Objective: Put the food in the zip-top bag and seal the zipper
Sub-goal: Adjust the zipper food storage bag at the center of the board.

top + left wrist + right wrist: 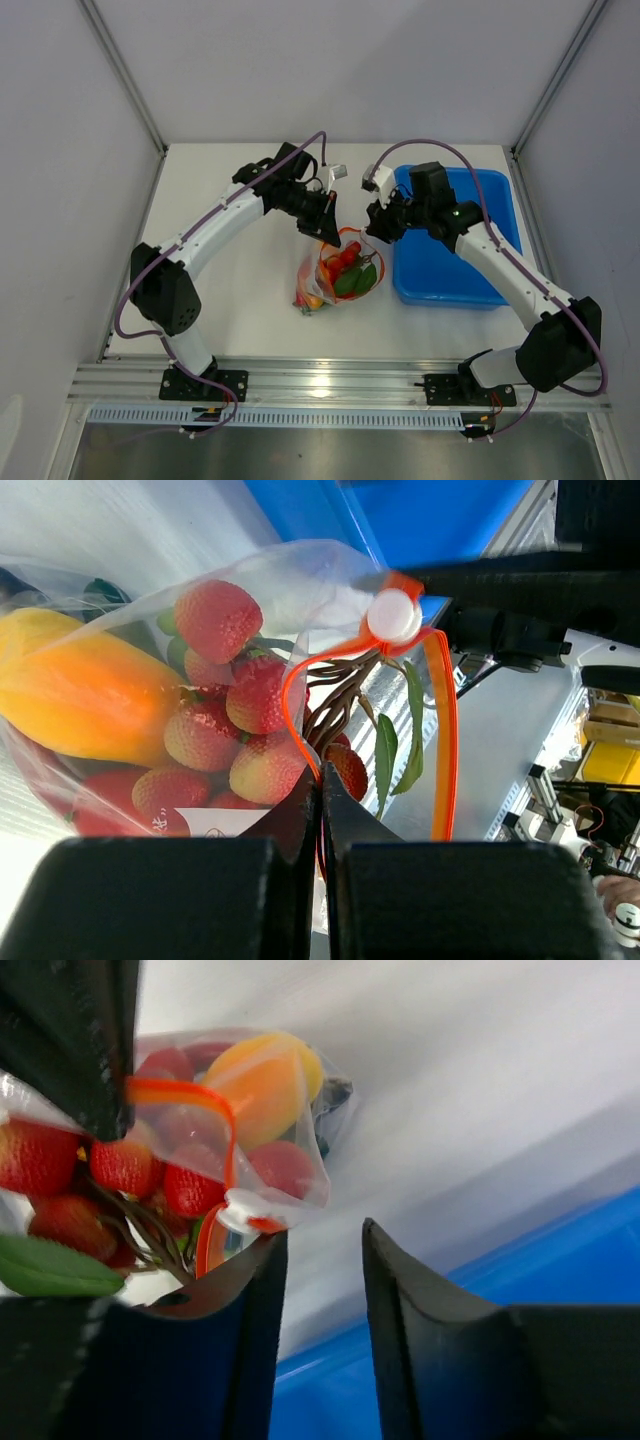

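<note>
The clear zip-top bag hangs between both arms, its lower end on the table, filled with the food. My left gripper is shut on the bag's orange zipper at the mouth edge. Through the plastic the left wrist view shows a yellow-orange mango and red-yellow fruits on a leafy stalk. A white slider sits on the zipper. My right gripper is open with nothing between its fingers. The slider lies just outside its left fingertip.
A blue plastic tub stands right of the bag, under my right arm. Grey side walls close in the white table on the left, right and back. A metal rail runs along the near edge.
</note>
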